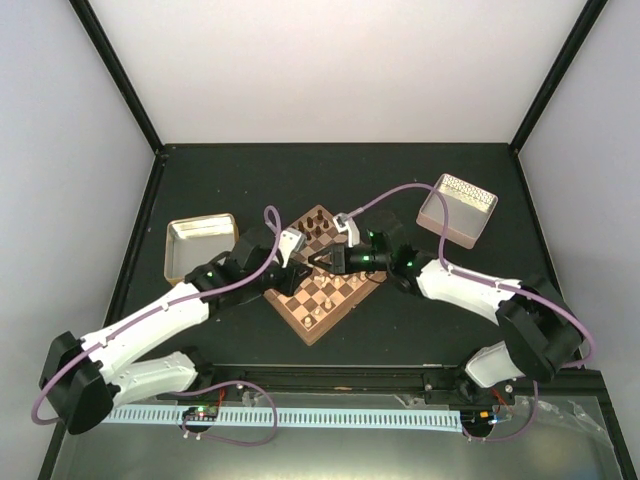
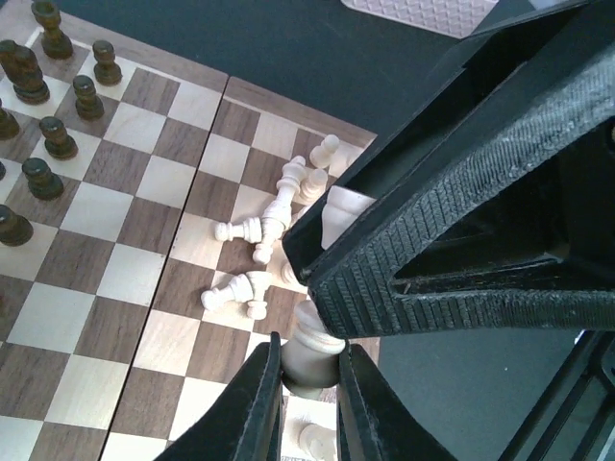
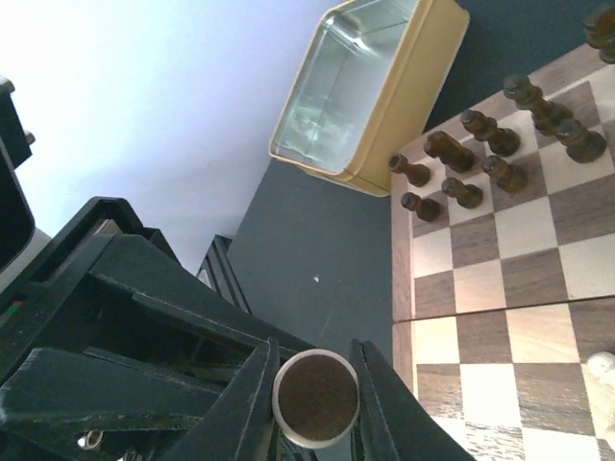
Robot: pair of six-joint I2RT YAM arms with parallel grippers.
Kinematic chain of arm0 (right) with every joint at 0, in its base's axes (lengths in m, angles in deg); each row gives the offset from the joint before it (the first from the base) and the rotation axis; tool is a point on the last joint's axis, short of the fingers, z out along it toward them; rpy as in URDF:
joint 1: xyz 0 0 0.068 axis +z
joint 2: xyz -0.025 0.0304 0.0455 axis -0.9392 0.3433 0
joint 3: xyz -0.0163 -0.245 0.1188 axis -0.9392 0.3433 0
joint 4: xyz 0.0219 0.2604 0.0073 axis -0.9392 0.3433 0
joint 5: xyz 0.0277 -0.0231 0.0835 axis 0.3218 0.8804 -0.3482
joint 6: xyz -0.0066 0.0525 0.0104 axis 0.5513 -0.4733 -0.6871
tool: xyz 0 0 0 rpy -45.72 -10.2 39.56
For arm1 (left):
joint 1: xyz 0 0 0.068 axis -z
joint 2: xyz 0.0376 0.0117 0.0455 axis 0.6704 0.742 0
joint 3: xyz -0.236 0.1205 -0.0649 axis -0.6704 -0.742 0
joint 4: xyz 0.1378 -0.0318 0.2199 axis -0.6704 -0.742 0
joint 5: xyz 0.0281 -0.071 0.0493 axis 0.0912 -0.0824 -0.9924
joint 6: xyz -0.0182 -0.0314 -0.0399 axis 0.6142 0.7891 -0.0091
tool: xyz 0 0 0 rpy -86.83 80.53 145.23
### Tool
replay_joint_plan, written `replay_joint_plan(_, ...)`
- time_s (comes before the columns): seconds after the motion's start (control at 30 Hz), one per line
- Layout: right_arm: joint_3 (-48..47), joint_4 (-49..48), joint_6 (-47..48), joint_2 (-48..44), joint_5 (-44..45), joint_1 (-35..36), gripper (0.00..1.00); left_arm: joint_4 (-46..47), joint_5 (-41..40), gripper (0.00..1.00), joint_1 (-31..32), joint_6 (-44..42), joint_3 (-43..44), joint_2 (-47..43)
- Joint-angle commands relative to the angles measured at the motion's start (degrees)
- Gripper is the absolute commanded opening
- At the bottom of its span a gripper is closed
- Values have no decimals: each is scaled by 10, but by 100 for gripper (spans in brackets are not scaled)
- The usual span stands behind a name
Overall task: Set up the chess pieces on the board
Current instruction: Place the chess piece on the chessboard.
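Closest to the left wrist lens, the left claw [image 2: 310,351] was clenched on a pale piece [image 2: 312,370]. Its long axis was roughly upright, head toward me. Just beyond that claw, more pale men [image 2: 264,235] lay toppled on the board [image 2: 125,288].

From the right wrist, the right claw [image 3: 313,355] gripped a felt-bottomed piece [image 3: 315,399]. Its base faced the lens, its axis ran straight away along the claw, and its head was hidden. I took it to be the same man.

Overhead, both claws sat tip to tip above the board's middle. I judged us mid-handover; the next move called for setting each man base-down on a home square.
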Motion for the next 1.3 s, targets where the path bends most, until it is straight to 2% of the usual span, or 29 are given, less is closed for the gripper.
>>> replay_joint_plan(0.0, 18, -73, -67, -15, -7, 2, 14, 30, 13, 9, -2, 2, -5, -33)
replay_joint_plan(0.13, 51, -179, -155, -30, -8, 0, 12, 60, -16, 49, -3, 42, -31, -86)
replay_joint_plan(0.2, 60, -227, -207, -30, -11, -1, 10, 99, -26, 58, -3, 65, -54, -122)
replay_joint_plan(0.3, 72, -318, -306, -23, -22, -3, 10, 175, -50, 67, -2, 114, -87, -175)
replay_joint_plan(0.5, 74, -421, -439, -4, -35, -1, 10, 280, -56, 70, -3, 204, -139, -235)
replay_joint_plan(0.6, 72, -428, -464, -3, -35, 0, 10, 304, -47, 70, -3, 225, -139, -236)
replay_joint_plan(0.7, 71, -431, -478, -3, -36, 1, 10, 324, -32, 65, -3, 224, -137, -229)
replay_joint_plan(0.83, 71, -429, -486, -3, -37, 1, 10, 344, -13, 46, -3, 215, -134, -207)
replay_joint_plan(1.03, 68, -432, -492, 4, -41, 1, 10, 333, 13, 37, -3, 198, -112, -184)
replay_joint_plan(1.27, 68, -423, -488, 5, -43, 1, 11, 324, 2, 10, -3, 180, -102, -182)
